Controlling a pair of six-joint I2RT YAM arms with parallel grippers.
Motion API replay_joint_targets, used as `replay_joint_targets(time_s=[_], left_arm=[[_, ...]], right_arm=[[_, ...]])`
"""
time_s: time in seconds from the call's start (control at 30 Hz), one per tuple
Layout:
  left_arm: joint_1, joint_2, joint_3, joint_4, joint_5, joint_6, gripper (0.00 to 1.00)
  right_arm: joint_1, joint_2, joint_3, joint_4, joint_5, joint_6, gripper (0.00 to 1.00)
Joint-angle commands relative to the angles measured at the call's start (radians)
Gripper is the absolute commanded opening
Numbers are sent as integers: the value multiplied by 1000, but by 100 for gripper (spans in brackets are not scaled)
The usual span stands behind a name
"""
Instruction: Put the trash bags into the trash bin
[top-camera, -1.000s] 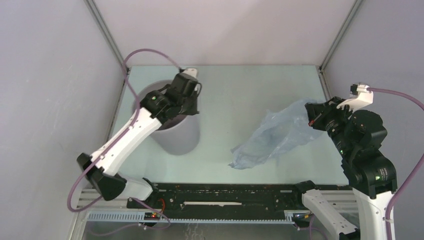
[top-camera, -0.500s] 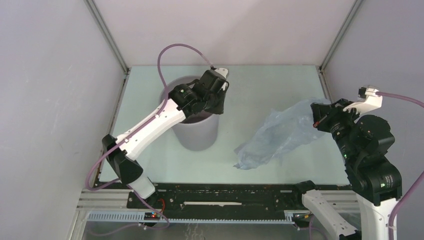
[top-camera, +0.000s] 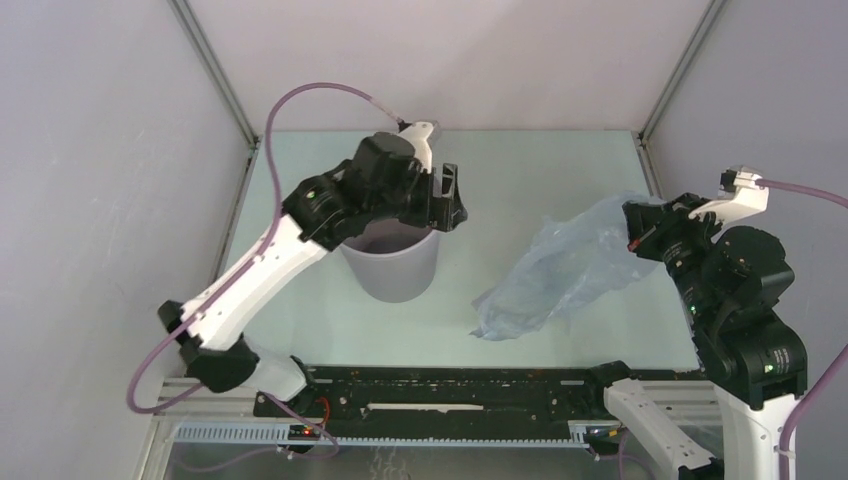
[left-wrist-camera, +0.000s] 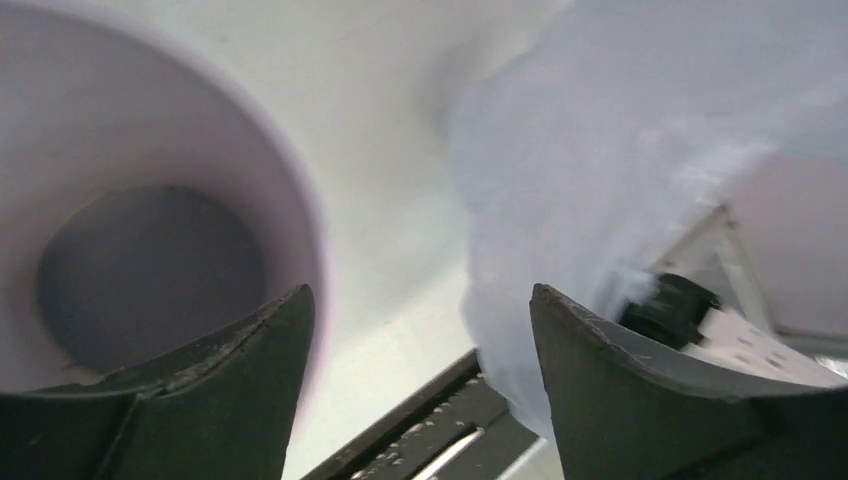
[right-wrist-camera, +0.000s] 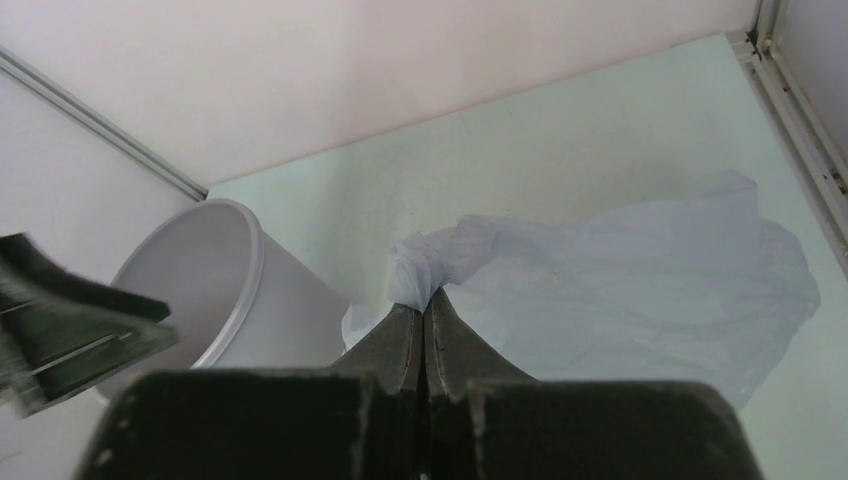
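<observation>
The grey trash bin (top-camera: 392, 268) stands upright left of the table's middle. My left gripper (top-camera: 451, 198) hovers open over its right rim and holds nothing. In the left wrist view the bin (left-wrist-camera: 150, 200) fills the left side below that gripper (left-wrist-camera: 420, 300), and the trash bag (left-wrist-camera: 620, 150) hangs blurred at the right. My right gripper (top-camera: 632, 236) is shut on a bunched corner of the pale blue trash bag (top-camera: 560, 270), which hangs from it down to the table. The right wrist view shows the pinch (right-wrist-camera: 428, 296), the bag (right-wrist-camera: 640, 280) and the bin (right-wrist-camera: 215, 285).
Pale enclosure walls with metal corner posts (top-camera: 215, 75) close in the table on three sides. A black rail (top-camera: 450, 395) runs along the near edge between the arm bases. Purple cables (top-camera: 310, 95) loop above both arms.
The bin has slid to the right with the left arm. The left gripper then opened, let go of the rim and rose. The right gripper with the bag has hardly moved.
</observation>
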Motion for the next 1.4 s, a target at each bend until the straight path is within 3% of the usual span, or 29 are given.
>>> replay_joint_targets(time_s=[0.0,0.13,0.3,0.43,0.67,0.97,1.07,1.13,1.23,1.37], left_arm=[[-87,-125,-47,134,179,-104,89],[-166,-106,-51,137,231,-156,100],[-230,-10,22,-27,226,-166,100],[-300,6,21,-63,190,-176,100],[-358,-6,-61,-148,132,-243,99],[-362,-62,-230,-74,188,-291,99],[-362,-57,-246,-46,168,-272,87],[-360,-51,-233,-43,141,-254,63],[-357,-45,-177,-39,92,-210,36],[-354,-48,-43,-53,-43,-104,9]], right_arm=[[-4,23,35,29,-3,-10,0],[-6,33,37,42,-4,-13,0],[-5,45,32,60,9,-12,0],[-7,65,41,67,5,-9,0],[-7,71,21,87,-17,18,0],[-12,49,3,97,-6,38,0],[-13,35,1,83,5,50,0],[-13,29,7,71,3,55,0],[-13,18,20,49,4,49,0],[-12,-12,36,0,19,36,0]])
